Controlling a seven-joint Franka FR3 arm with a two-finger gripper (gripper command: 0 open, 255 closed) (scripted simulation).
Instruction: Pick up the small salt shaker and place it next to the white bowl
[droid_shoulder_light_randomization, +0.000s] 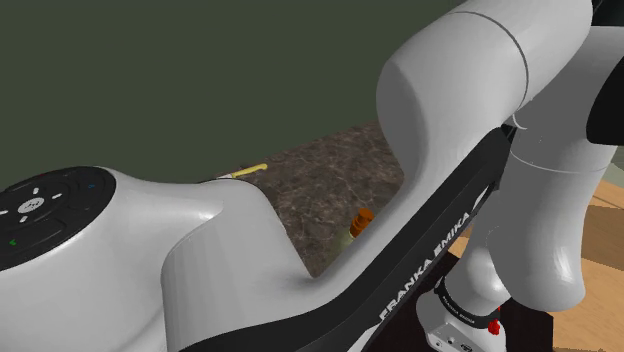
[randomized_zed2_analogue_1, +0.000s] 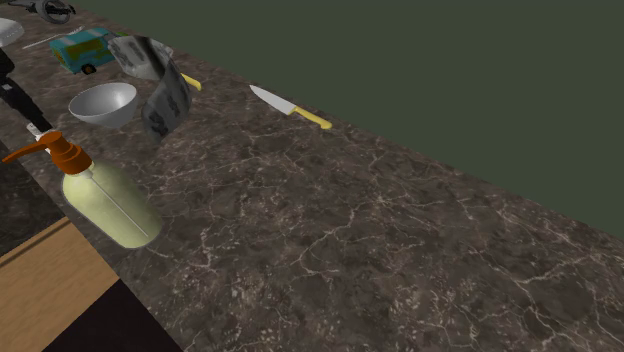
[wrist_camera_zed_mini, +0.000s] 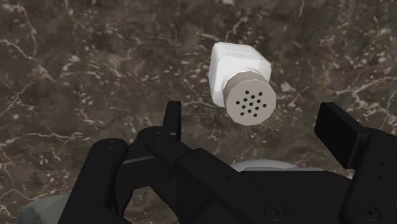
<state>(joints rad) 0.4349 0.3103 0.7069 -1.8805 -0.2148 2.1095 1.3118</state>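
Observation:
A small white salt shaker with a grey perforated cap stands on the dark marble counter. My black gripper is open above it. The shaker sits ahead of and between the two fingers and touches neither. A pale rounded surface shows just behind the fingers' base. In the second exterior view the white bowl rests near the counter's left end, with a black part of my hand beside it at the picture's edge. The white arm hides most of the counter in the shoulder view.
A pale soap bottle with an orange pump lies near the counter's front edge. A yellow-handled knife, a teal toy van and a shiny crumpled object sit behind the bowl. A green wall backs the counter.

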